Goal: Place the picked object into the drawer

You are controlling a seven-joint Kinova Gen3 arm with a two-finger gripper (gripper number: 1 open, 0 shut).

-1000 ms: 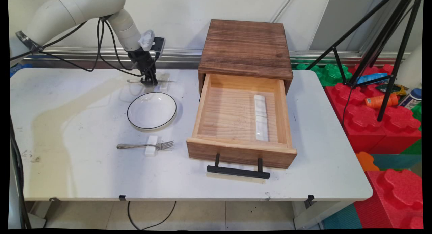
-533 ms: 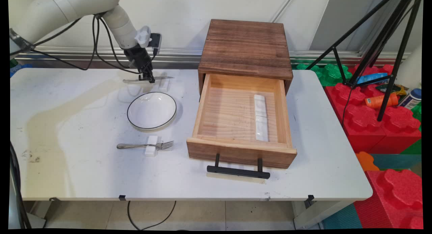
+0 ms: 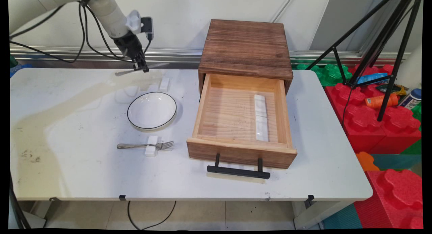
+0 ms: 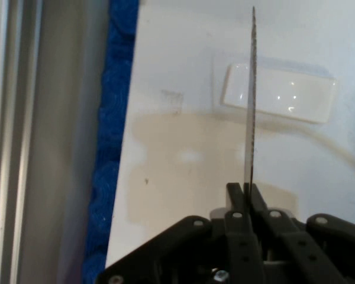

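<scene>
Knife [image 3: 125,72] clamped in jaws, lifted above table [image 3: 84,166], white rest [image 4: 278,93] below blade.

A lab or test room is indicated: a white table [image 3: 189,180] is set against a bare wall, a black tripod [image 3: 388,58] is stood at right, and foam blocks [image 3: 381,126] are stacked on the floor there.

I see the gripper [image 3: 141,68] above the table's [image 3: 84,166] far left part, clamping a knife [image 4: 250,100] held clear of the surface. A small rest [image 3: 164,83] lies just right of it. The plate [image 3: 152,110] sits nearer me; a fork [image 3: 145,146] on its rest [image 3: 151,146] lies in front. The open drawer [image 3: 240,121], right of the plate, holds a long rest [image 3: 261,117].
</scene>
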